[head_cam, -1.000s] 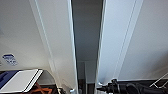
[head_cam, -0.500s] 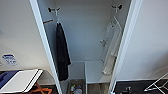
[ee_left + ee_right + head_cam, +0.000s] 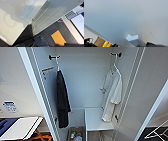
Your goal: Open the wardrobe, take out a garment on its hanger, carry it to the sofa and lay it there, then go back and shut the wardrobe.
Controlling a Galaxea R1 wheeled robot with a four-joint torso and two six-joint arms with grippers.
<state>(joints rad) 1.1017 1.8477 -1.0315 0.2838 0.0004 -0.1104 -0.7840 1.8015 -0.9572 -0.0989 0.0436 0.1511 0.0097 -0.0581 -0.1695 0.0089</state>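
Tall white wardrobe [image 3: 86, 77] open, both doors swung wide. White short-sleeved thin shirt [image 3: 112, 94] hanging inside at right on thin white hanger [image 3: 114, 65], hooked over black hook [image 3: 116, 54]. Long black garment [image 3: 62, 99] hanging at left from second black hook [image 3: 53, 57]. White shelf block [image 3: 96, 119] low inside, just under shirt hem. Small bottles [image 3: 75, 135] on wardrobe floor. Gripper state: cannot tell, either arm.

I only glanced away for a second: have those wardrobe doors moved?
Yes. The wardrobe doors have swung wide apart, away from its back wall, uncovering the white shirt and the black garment hanging inside.
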